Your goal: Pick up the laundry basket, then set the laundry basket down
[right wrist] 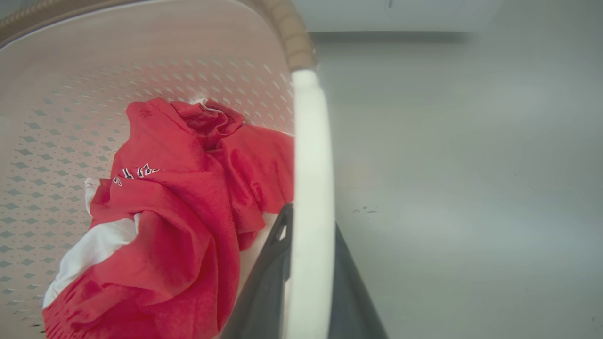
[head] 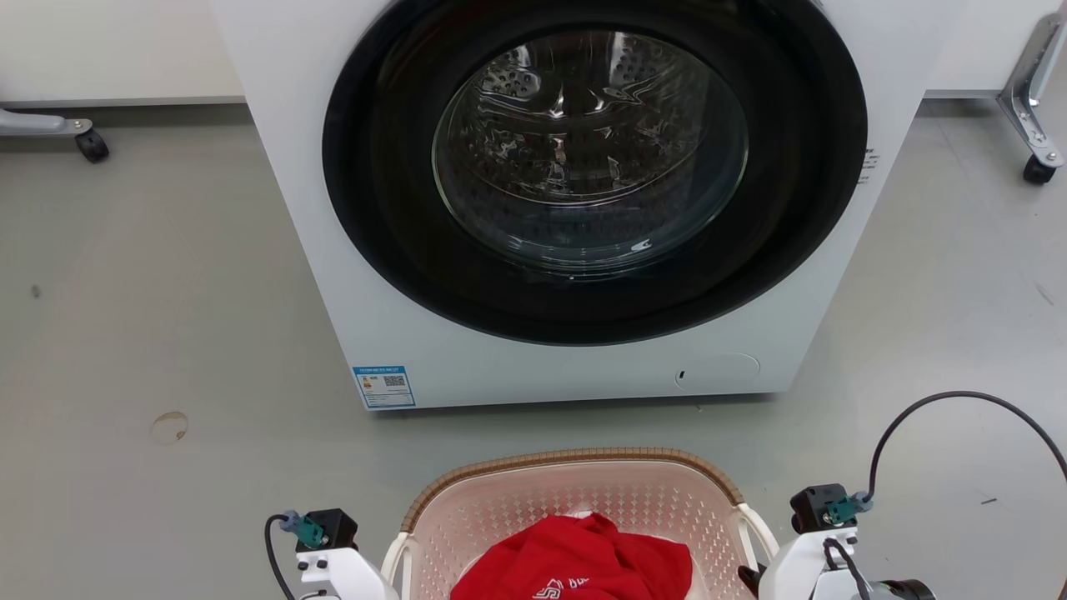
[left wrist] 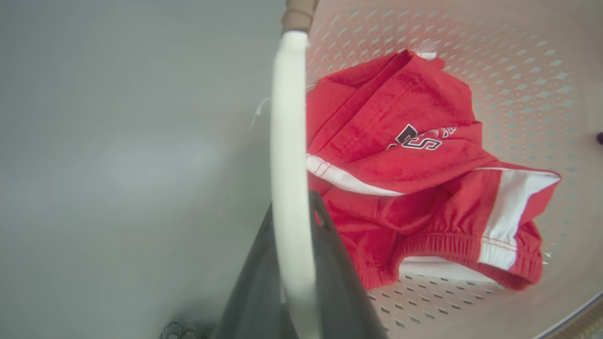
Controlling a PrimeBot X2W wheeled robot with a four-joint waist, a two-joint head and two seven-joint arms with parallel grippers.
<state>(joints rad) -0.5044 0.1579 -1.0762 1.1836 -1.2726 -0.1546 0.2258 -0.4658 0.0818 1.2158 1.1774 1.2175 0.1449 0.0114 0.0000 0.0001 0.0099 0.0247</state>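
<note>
Gripping one white handle [left wrist: 287, 117] each, the left gripper [left wrist: 292, 205] and right gripper [right wrist: 311, 219] hold the one laundry basket [head: 575, 500] between them. One red garment [head: 575, 567] lies inside it; one washing machine [head: 550, 367] stands beyond the fingertips.

You are looking at one laundry basket [head: 575, 457]. It is wearing two white loops, the left handle [left wrist: 287, 141] and the right handle [right wrist: 311, 165]. One heap of red cloth [head: 575, 558] is lying inside; you are not able to tell if it is one piece or more. One big white washing machine [head: 317, 250] is standing there, showing one round glass door [head: 588, 150] and one blue sticker [head: 383, 386]. Two small black wheels are sitting on the floor [head: 125, 292], the left wheel [head: 92, 147] and the right wheel [head: 1038, 170]. You are working with two claws, the left claw [left wrist: 292, 207] and the right claw [right wrist: 311, 219]. Two black wires are curling up, the left wire [head: 271, 542] and the right wire [head: 959, 398]. One round brown spot [head: 169, 427] is marking the floor.
</note>
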